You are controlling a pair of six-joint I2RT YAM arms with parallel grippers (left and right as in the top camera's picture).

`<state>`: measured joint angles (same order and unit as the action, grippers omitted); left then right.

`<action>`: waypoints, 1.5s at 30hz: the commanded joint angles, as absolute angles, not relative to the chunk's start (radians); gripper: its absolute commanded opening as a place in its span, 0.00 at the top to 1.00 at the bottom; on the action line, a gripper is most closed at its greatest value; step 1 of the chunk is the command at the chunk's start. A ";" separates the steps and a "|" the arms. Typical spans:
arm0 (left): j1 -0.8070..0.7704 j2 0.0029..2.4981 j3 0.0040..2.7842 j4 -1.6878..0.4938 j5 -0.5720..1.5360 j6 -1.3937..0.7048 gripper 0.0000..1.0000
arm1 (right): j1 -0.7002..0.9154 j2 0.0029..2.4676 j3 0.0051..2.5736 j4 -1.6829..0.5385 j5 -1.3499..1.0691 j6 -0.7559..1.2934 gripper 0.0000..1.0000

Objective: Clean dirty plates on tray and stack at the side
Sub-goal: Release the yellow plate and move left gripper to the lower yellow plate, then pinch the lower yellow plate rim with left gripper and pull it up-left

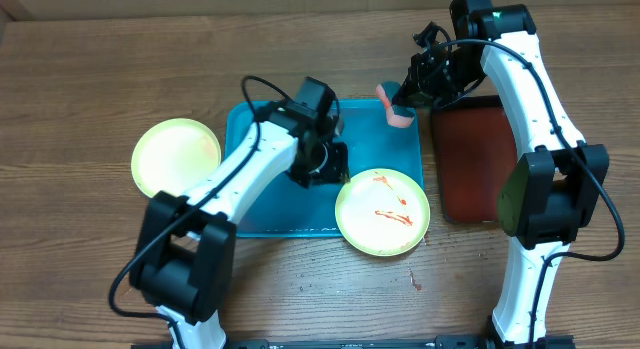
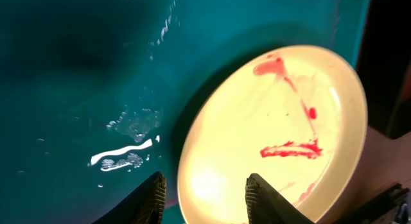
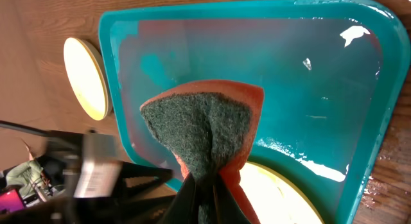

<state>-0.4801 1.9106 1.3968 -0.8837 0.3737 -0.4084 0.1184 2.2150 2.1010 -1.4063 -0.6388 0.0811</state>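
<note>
The sponge [image 3: 205, 121] is pinched by the right jaws — above the tray [image 3: 308, 89]. Left jaws are spread astride the streaked plate [image 2: 276, 115].

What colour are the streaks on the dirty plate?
Red, on the pale yellow plate; best in the left wrist view.

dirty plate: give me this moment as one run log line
left tool open over dirty plate rim | right tool shut on sponge above tray | clean plate on table, left of tray

Streaked plate [image 2: 276, 121], near rim past left wrist view's edge
</note>
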 commanded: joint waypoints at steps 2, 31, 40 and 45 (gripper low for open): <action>-0.511 1.978 1.394 -0.908 0.359 -0.430 0.57 | 0.117 2.162 2.122 -1.419 -0.644 0.073 0.96; -0.320 2.048 1.559 -0.942 0.202 0.101 0.96 | 0.237 2.162 2.089 -1.383 -0.492 0.064 0.96; -0.301 2.048 1.557 -1.024 0.205 -0.068 0.48 | 0.348 2.166 2.080 -1.320 -0.333 0.158 0.96; -0.302 2.048 1.514 -1.088 0.223 -0.263 0.59 | 0.350 2.166 2.080 -1.318 -0.333 0.158 0.96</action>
